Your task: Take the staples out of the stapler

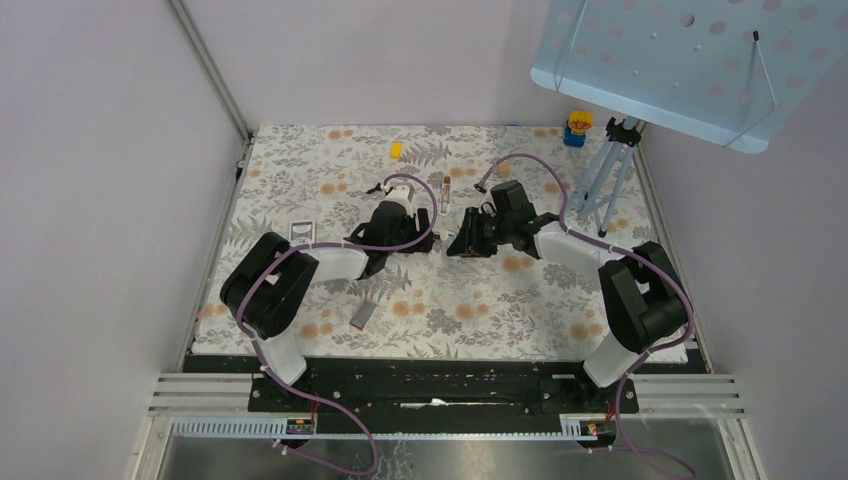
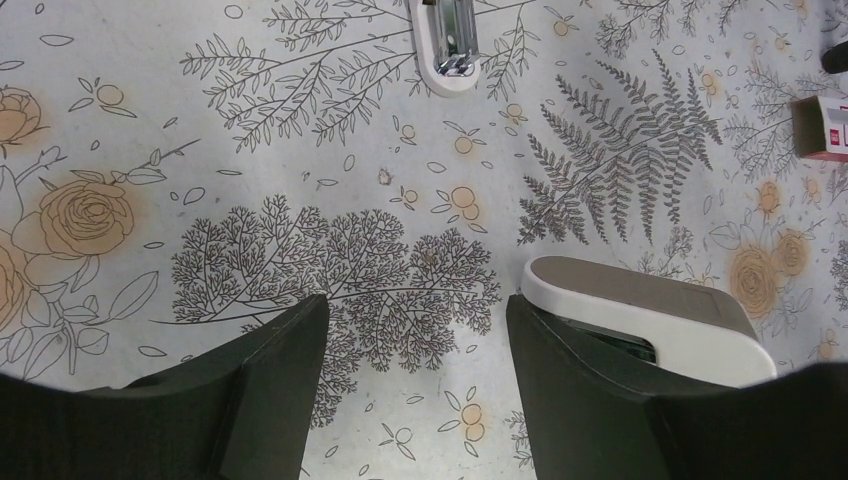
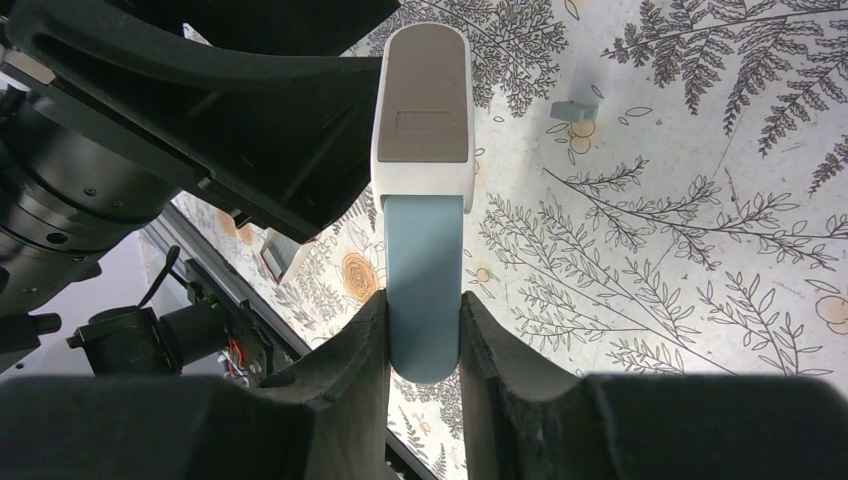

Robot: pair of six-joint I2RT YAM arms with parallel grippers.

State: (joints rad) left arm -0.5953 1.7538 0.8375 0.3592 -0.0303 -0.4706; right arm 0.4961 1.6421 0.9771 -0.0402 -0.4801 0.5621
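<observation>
The stapler (image 3: 424, 150) is white with a grey-brown top pad and a pale blue rear end. My right gripper (image 3: 424, 330) is shut on that blue end and holds it off the floral mat, nose pointing away. In the left wrist view the stapler's (image 2: 640, 305) white nose lies just outside the right finger (image 2: 600, 400), not between the jaws. My left gripper (image 2: 415, 345) is open over bare mat. From above, the left gripper (image 1: 405, 245) and right gripper (image 1: 458, 243) face each other at mid-mat. The staples are hidden.
A white piece with a metal channel (image 2: 447, 40) lies beyond the left gripper. A red-and-white box (image 2: 825, 128) sits at the front left. A flat grey strip (image 1: 363, 314), a small box (image 1: 302, 232), a yellow item (image 1: 396, 150), a toy (image 1: 577, 127) and a tripod (image 1: 605, 190) are on the mat.
</observation>
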